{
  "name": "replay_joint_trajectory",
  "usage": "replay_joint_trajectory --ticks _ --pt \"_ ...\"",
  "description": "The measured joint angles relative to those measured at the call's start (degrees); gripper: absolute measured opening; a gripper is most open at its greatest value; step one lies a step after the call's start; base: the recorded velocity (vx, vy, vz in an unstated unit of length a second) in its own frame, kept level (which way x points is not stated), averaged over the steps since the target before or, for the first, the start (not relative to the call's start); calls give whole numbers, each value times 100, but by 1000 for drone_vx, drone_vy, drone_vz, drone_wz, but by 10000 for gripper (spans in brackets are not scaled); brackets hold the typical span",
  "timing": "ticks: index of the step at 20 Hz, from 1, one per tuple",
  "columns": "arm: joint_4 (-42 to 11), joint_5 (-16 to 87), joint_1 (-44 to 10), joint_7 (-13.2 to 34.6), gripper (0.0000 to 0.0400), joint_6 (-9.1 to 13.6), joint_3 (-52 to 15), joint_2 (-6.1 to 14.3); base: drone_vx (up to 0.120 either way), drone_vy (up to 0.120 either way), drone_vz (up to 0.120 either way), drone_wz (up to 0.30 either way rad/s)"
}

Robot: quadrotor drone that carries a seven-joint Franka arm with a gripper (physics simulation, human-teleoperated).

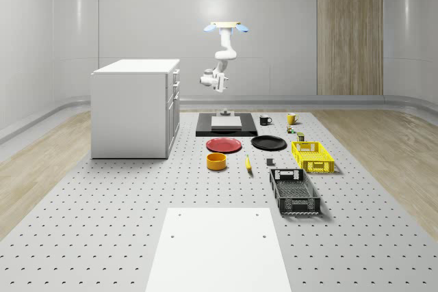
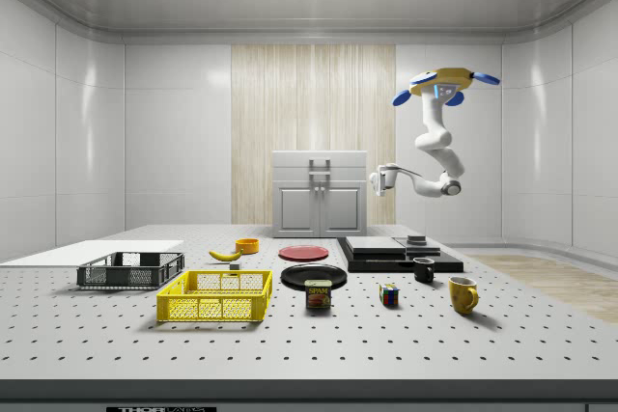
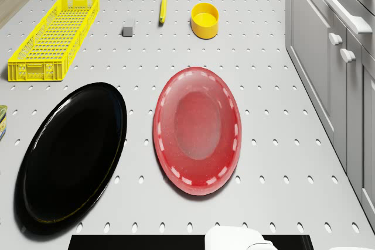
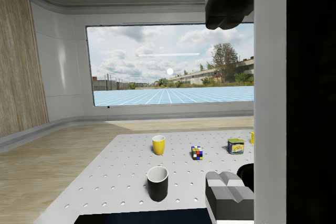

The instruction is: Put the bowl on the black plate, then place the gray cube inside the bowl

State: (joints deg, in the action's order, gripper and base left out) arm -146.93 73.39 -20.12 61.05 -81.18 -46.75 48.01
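Nearest in the whole-scene view, a white panel point(image 1: 219, 251) is laid on the perforated table point(image 1: 102, 196). Beyond it, a black crate point(image 1: 294, 191) and a yellow crate point(image 1: 313, 156) are set toward the view's right. The yellow bowl point(image 1: 217, 161) is seen in front of the red plate point(image 1: 224, 145), well apart from the black plate point(image 1: 268, 143). The gray cube point(image 1: 269, 162) lies just beside a banana point(image 1: 248, 163). The drone point(image 1: 226, 27) is held hovering over a black platform point(image 1: 226, 124), beside a white cabinet point(image 1: 137, 107). The arm is hung below it in a bend, with the gripper point(image 1: 211, 80) near the height of the cabinet top. Whether the gripper is wide or narrow cannot be told.

In the side view, the wrist is turned level, and the gripper is pointed toward the camera. A can point(image 2: 318, 294), a puzzle cube point(image 2: 388, 295) and a yellow mug point(image 2: 463, 293) are ranged along the near edge.

In the drone view, the two plates are shown side by side without touching. The bowl and cube are seen beyond them.

In the wrist view, a black mug point(image 4: 157, 183) is shown on the table, with a wood floor, pale walls and a wide window point(image 4: 168, 61) behind.
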Motion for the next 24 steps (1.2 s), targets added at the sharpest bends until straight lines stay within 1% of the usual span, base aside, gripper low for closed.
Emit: replay_joint_trajectory --ticks 1,3,5,9,12,14,18,24 --pt "-350 615 -275 255 400 73 -310 83 120 0 0 0" --pt "-927 1693 -883 772 400 291 -847 241 120 0 -40 0" --pt "-1325 2518 -1507 1248 400 563 -1276 391 120 0 -120 0" --pt "-1718 3480 -2552 1967 400 1051 -1855 668 120 0 -120 0" --pt "-1829 3807 -3077 2310 400 1280 -2112 845 120 -120 -120 0" --pt "-1865 3921 -3322 2471 400 1369 -2230 948 120 -120 0 0" --pt "-1894 4016 -3641 2687 400 1440 -2389 1124 120 -10 -10 0" --pt "-1899 4003 -3887 2866 400 1391 -2528 1344 120 0 -120 0"
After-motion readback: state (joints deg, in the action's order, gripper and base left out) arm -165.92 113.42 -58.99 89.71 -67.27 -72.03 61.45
